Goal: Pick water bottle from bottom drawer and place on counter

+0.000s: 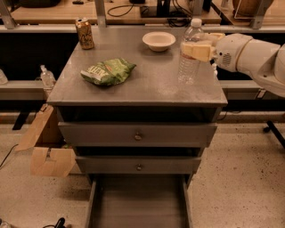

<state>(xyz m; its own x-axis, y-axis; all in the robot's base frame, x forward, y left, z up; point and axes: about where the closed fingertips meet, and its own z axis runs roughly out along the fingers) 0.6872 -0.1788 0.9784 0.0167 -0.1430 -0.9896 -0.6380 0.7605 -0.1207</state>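
Note:
The water bottle point(188, 69), clear with a white cap, stands upright at the right side of the grey counter point(147, 87), its base touching or just above the top. My gripper point(196, 50) reaches in from the right, and its cream fingers point(194, 50) are closed around the bottle's upper body. The bottom drawer point(138, 205) is pulled open below, and its flat grey floor shows nothing in it.
On the counter lie a green snack bag point(107, 71), a printed drink can point(84, 33) at the back left and a white bowl point(159, 41) behind the bottle. The two upper drawers are slightly open. A cardboard box point(46, 149) stands at the cabinet's left, and a wooden workbench point(120, 11) runs behind it.

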